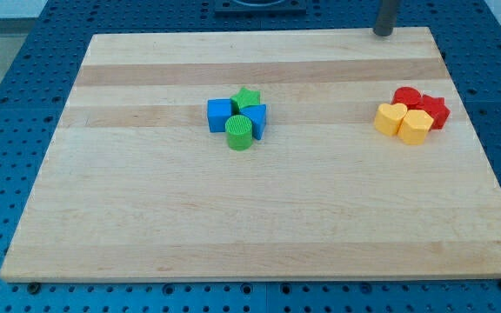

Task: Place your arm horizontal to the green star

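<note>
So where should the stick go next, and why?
Probably slide my tip toward the view's bottom, staying on the right side. It sits at the board's top edge, well above the green star's row, and dropping level with the star would line it up horizontally.

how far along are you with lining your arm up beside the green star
Nothing looks done yet. My tip sits at the view's top edge of the wooden board, well up and to the view's right of the green star-shaped block. Left: bring the tip down level with the star, which is packed against the blue cube and green cylinder.
</note>
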Controlling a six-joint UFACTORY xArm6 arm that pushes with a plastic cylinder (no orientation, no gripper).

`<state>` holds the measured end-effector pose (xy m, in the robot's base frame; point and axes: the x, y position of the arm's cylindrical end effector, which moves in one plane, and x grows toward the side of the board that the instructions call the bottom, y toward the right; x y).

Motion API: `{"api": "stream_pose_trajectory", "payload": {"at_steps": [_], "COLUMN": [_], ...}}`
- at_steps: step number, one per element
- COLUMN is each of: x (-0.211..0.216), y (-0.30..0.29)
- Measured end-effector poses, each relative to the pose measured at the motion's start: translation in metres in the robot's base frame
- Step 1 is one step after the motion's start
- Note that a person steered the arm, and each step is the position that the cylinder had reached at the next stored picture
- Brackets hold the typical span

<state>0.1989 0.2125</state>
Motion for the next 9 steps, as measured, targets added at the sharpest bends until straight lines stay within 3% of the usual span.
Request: {"api": "stream_pose_trajectory", "payload": {"at_steps": [4, 7, 9], "x": [0.015, 0.106, 0.141], "y": [-0.008, -0.061, -0.096]}}
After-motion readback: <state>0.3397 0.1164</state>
